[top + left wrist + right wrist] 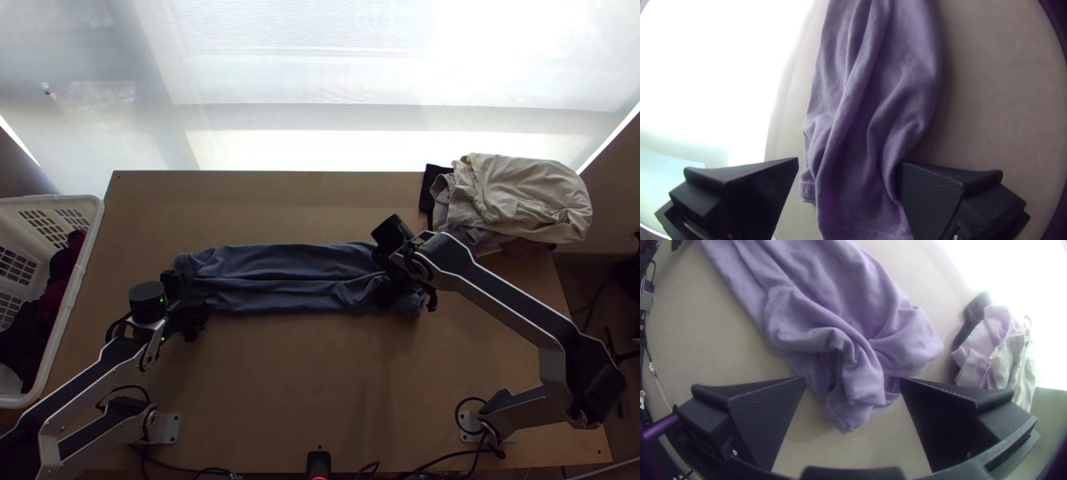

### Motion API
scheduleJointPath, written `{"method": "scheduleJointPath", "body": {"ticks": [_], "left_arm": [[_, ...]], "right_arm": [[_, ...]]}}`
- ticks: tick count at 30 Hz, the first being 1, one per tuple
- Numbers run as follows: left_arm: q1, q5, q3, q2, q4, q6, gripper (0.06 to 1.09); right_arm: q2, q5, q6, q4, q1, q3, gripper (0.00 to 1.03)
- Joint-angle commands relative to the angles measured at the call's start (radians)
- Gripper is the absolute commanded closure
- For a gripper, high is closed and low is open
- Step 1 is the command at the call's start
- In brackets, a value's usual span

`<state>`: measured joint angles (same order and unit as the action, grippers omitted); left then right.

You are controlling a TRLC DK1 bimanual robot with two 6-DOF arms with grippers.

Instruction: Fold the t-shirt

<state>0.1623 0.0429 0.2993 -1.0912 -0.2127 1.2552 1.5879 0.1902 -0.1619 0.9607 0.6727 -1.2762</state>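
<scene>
The t-shirt (288,268) lies as a long folded strip across the middle of the table, its right end bunched. My left gripper (188,300) is at the strip's left end. In the left wrist view my left gripper (849,171) stands open, the t-shirt (902,102) running between its fingers, one finger touching its edge. At the strip's right end is my right gripper (404,292). The right wrist view shows my right gripper (853,380) open over the t-shirt's (827,306) crumpled end, cloth lying between the fingertips.
A heap of cream and dark cloth (520,196) lies at the table's back right corner. A white basket (76,292) with dark and red clothes stands off the left edge. Bare wooden table (296,384) lies in front of the strip, and cables run along the near edge.
</scene>
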Motion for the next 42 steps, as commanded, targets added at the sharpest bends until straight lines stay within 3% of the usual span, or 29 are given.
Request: {"method": "scheduleJointPath", "body": {"ticks": [1,12,14,16,18,21,22,28,32,36,42], "left_arm": [[-0.052,-0.001,0.000,-0.093,-0.056,0.046,0.10],[-0.073,0.000,0.001,-0.222,-0.152,0.044,0.11],[-0.075,0.000,0.008,-0.223,-0.152,0.038,0.25],[-0.081,0.003,0.014,-0.225,-0.146,0.038,0.52],[-0.089,0.012,0.018,-0.230,-0.139,0.041,0.72],[-0.090,0.012,0.015,-0.233,-0.132,0.047,0.95],[-0.093,0.012,0.015,-0.233,-0.132,0.050,0.99],[-0.164,0.043,0.024,-0.113,-0.096,0.118,1.04],[-0.244,0.137,0.083,0.099,0.182,0.187,1.05],[-0.268,0.196,0.081,0.257,0.323,0.245,1.05],[-0.150,0.192,0.089,0.267,0.309,0.254,1.04]], "right_arm": [[-0.006,0.000,0.007,-0.013,0.019,0.028,0.05],[-0.006,0.000,0.009,-0.020,0.021,0.034,0.05],[-0.009,0.000,0.012,-0.020,0.021,0.034,0.05],[-0.014,0.000,0.013,-0.020,0.022,0.034,0.05],[-0.014,0.000,0.013,-0.020,0.022,0.037,0.05],[-0.017,0.000,0.013,-0.020,0.022,0.037,0.05],[-0.017,0.000,0.013,-0.020,0.022,0.037,0.05],[-0.029,0.000,0.013,-0.020,0.021,0.038,0.05],[-0.048,0.000,0.013,-0.020,0.019,0.046,0.05],[-0.048,0.000,0.019,-0.027,0.016,0.051,0.05],[-0.049,-0.001,0.019,-0.040,0.004,0.069,0.05]]}}
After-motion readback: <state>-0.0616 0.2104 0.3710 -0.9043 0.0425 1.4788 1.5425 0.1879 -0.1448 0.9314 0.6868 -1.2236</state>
